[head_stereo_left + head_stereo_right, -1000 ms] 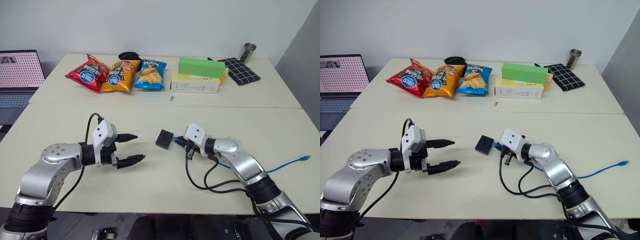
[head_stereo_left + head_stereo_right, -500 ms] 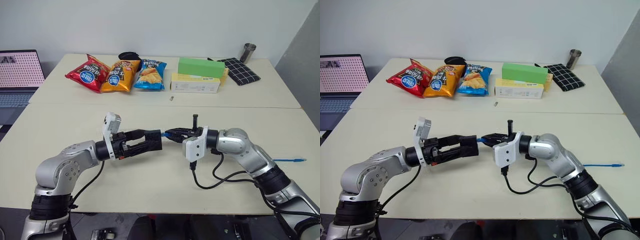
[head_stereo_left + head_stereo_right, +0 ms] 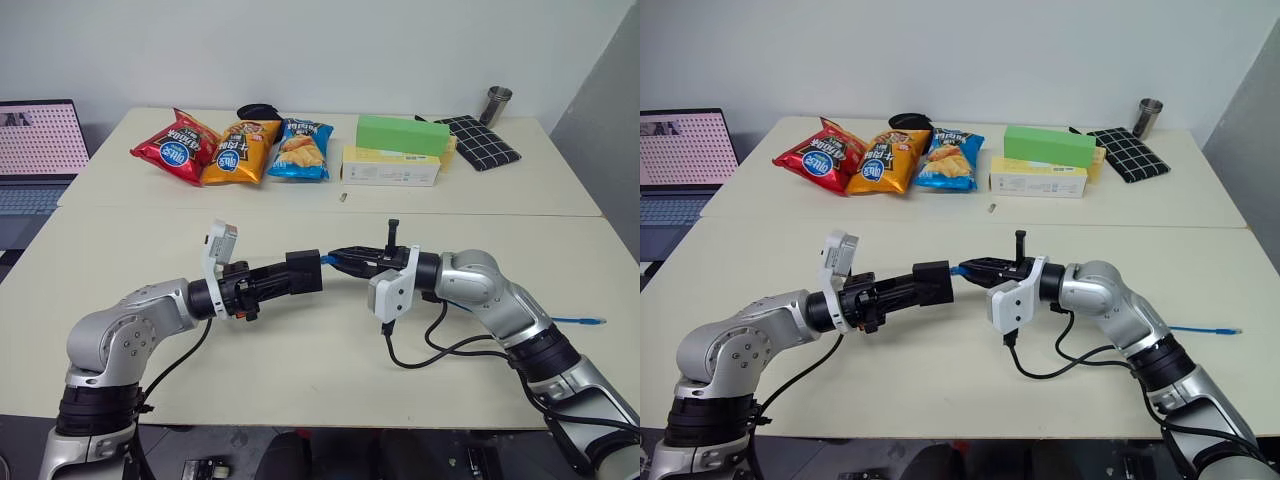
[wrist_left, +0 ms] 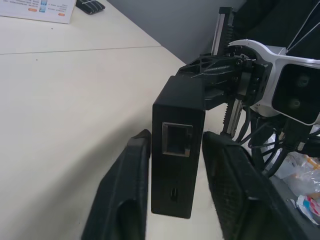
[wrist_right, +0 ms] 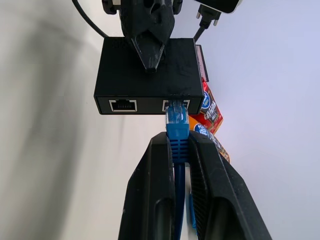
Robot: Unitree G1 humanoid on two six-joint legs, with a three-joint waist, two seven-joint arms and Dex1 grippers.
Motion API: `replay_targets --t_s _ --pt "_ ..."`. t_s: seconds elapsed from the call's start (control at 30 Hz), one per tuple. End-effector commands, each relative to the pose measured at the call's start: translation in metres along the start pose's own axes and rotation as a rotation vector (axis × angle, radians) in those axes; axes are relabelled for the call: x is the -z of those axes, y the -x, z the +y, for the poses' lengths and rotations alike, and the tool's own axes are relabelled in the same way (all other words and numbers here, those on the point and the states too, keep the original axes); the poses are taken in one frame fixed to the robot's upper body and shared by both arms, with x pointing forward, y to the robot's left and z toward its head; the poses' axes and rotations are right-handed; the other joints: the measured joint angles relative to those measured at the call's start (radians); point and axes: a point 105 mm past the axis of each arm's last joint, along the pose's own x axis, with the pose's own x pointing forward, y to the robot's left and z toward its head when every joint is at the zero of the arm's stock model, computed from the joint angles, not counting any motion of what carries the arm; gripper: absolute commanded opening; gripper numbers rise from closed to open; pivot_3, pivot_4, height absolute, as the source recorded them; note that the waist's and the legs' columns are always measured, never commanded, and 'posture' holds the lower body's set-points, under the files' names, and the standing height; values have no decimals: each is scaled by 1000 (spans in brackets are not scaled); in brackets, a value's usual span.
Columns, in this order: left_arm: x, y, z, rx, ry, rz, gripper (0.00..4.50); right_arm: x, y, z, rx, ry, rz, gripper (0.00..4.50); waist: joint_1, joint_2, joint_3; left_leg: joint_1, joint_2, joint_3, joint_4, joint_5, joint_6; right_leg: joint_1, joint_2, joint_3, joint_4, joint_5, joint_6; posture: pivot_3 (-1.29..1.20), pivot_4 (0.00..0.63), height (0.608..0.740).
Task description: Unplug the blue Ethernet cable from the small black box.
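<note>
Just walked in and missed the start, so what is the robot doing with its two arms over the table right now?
The robot holds the small black box in the air over the table, clamped in its left gripper. Its right gripper is shut on the blue Ethernet cable just behind the plug. The plug sits in one of the box's ports, so the cable is not yet unplugged.

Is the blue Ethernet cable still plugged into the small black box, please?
Plugged in. The blue Ethernet cable has its plug seated in a port of the small black box, beside an empty port.
</note>
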Motion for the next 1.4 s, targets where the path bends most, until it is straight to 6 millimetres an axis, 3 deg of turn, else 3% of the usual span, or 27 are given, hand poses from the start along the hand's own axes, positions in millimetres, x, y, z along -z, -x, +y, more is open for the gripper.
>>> replay_targets --t_s 0.03,0.2,0.27,0.47,0.57,0.77,0.9,1.13,1.4 --pt "-4 3 -2 8 -17 -4 790 -8 2 -15 59 44 -39 134 0 0 0 0 0 0 0 0 0 0 0 0 0 0 0 0 150 740" --pt "-3 -1 -2 21 -24 2 782 -14 -1 -10 30 54 -65 134 0 0 0 0 0 0 0 0 0 0 0 0 0 0 0 0 150 740" --pt "-2 -1 -3 29 -28 10 782 -14 0 -7 13 44 -68 835 0 0 0 0 0 0 0 0 0 0 0 0 0 0 0 0 150 740" --pt "2 -3 -5 61 -76 61 782 -14 9 -3 -74 -46 -58 2366 1 0 0 0 0 0 0 0 0 0 0 0 0 0 0 0 150 740" --pt "3 -6 -6 92 -129 80 782 -19 19 -6 -116 -206 -46 3029 2 0 0 0 0 0 0 0 0 0 0 0 0 0 0 0 150 740" --pt "7 -7 -10 159 -228 119 782 -35 38 -10 -148 -766 -53 3055 3 1 0 0 0 -1 0 0 0 1 0 -1 -1 0 0 0 150 740" --pt "11 -10 -17 223 -289 150 782 -38 39 -5 -153 -1068 -52 3055 3 1 0 0 0 -2 0 0 0 1 0 -1 -1 0 0 0 150 740" --pt "10 -13 -21 260 -348 158 782 -39 33 4 -178 -1274 -38 3055 2 1 0 0 -1 -2 0 0 1 1 0 0 -2 0 0 0 150 740" --pt "10 -14 -22 260 -365 156 782 -38 29 6 -189 -1328 -41 3055 1 1 0 0 -1 -2 0 0 1 1 0 -1 -2 0 0 0 150 740"
